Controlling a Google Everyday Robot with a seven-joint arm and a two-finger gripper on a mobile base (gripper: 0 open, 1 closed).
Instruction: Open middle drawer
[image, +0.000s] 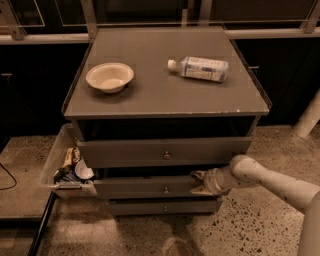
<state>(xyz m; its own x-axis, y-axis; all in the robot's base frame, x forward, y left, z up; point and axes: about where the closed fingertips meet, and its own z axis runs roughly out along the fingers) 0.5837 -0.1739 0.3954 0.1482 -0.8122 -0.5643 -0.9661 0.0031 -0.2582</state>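
Note:
The middle drawer (145, 188) is a wide, shallow grey front with a small round knob (166, 190) at its centre. It sits between the taller top drawer front (165, 152) and the narrower bottom drawer front (162, 206). My gripper (199, 183) reaches in from the right on a white arm (270, 179). It is at the right end of the middle drawer front, to the right of the knob. Its tip hides that end of the front.
On the cabinet top (165, 75) lie a cream bowl (109, 76) and a plastic water bottle (199, 68) on its side. A clear bin (65, 165) of snack packets stands against the cabinet's left side. A white post (307, 117) stands at the right on the speckled floor.

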